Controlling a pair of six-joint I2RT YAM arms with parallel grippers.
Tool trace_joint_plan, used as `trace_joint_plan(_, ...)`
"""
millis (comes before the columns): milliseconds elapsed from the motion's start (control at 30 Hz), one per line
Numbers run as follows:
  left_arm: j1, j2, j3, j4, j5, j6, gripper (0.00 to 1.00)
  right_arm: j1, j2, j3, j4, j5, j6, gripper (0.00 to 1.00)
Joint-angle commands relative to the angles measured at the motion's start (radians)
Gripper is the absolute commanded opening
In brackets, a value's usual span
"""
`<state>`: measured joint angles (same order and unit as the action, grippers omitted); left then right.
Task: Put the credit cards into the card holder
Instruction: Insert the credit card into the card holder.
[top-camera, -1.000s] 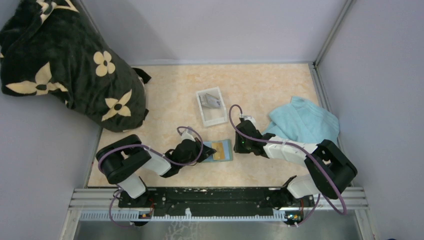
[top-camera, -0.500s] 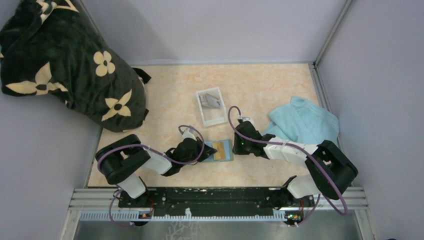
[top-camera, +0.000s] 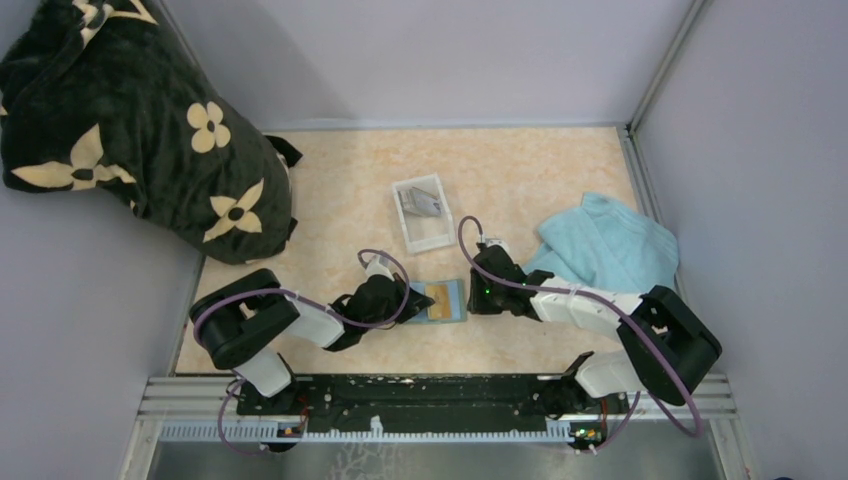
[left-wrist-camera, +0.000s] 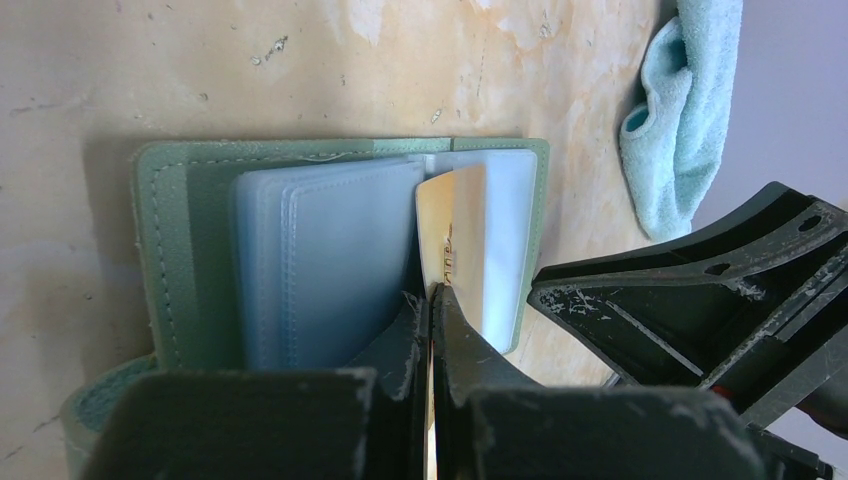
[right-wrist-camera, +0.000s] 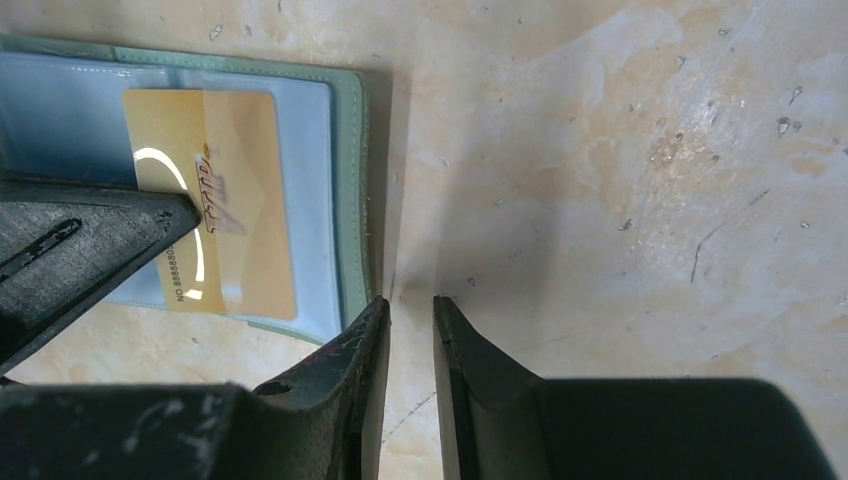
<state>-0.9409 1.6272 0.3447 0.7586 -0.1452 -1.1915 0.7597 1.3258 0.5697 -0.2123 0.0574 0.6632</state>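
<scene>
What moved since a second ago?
The right end effector crept slightly back toward the robot's base, open and empty beside the card holder. The left end effector stayed shut on the orange card. The card holder, white tray and blue towel stayed put.

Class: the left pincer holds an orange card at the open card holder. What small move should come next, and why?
Probably open the left pincer to let go of the orange card at the card holder: the left pincer is shut on the card's edge, and the card already rests on the open holder.
</scene>
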Motion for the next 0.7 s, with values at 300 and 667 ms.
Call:
trace_joint_plan(300,-0.011,0.040,-0.021,-0.219,0.019,0.066,0.00,0.014,-0.025,0.038,0.005,-0.011,-0.003,0.23)
trace_joint_plan(667,-0.010,0.044,-0.025,-0.216,0.030,0.069,0.00,0.017,-0.008,0.086,0.004,-0.016,-0.005,0.23)
